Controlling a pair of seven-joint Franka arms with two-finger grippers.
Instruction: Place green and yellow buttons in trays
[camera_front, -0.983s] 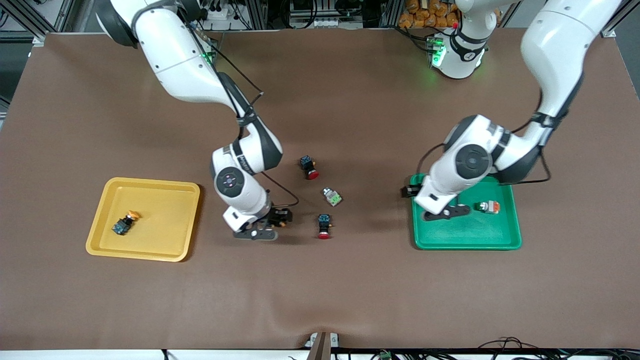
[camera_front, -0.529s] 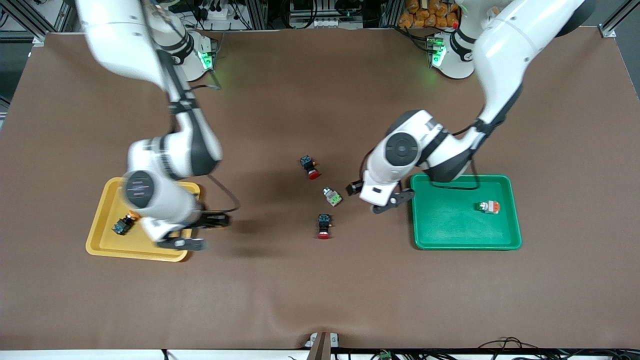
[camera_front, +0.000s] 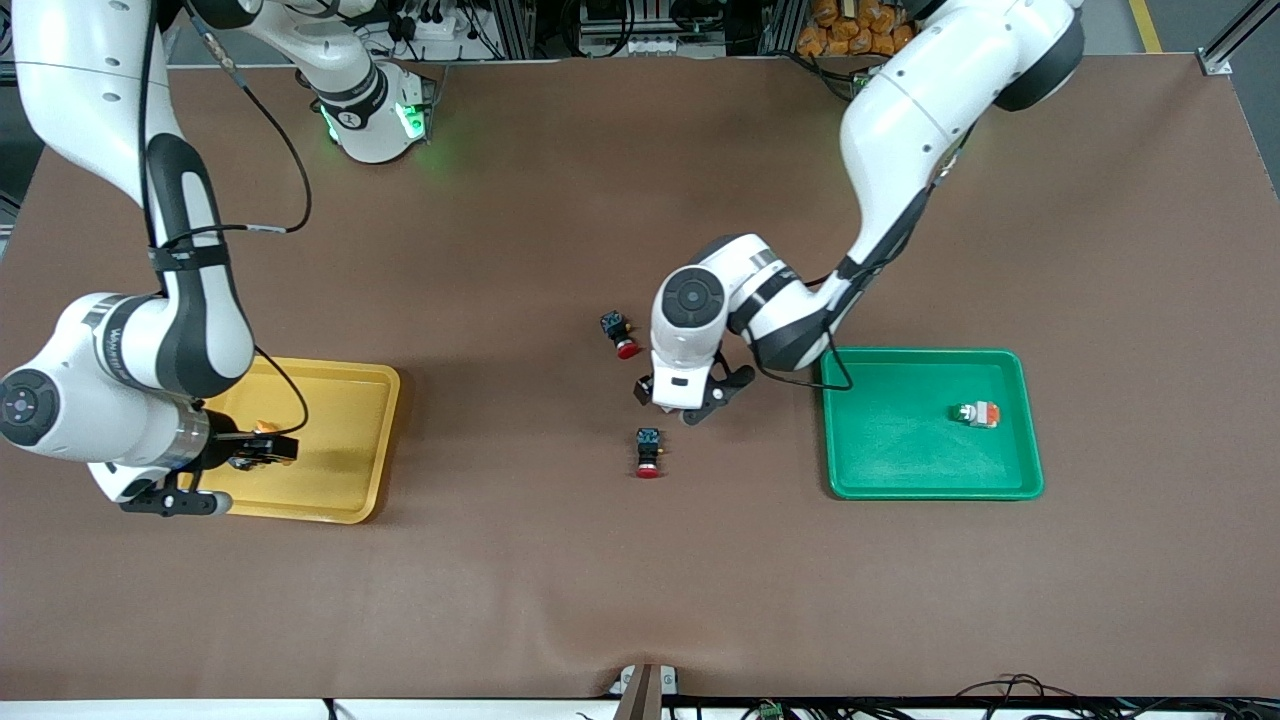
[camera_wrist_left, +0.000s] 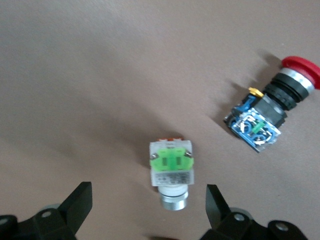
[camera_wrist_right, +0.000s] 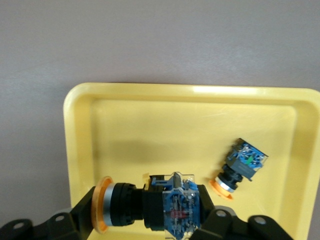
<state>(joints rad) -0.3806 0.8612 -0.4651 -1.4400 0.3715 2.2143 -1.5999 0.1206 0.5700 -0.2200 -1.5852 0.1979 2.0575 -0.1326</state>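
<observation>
Right tool carried button over yellow tray

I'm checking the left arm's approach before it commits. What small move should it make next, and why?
Probably lower straight down, then close. The left gripper hangs open over the whitish green-block button, which lies on the brown mat between its fingers, clear of the red-capped switch. The right gripper holds a yellow-capped button over the yellow tray.

yellow tray | green tray | brown table | red-capped switch | orange-capped switch
</observation>
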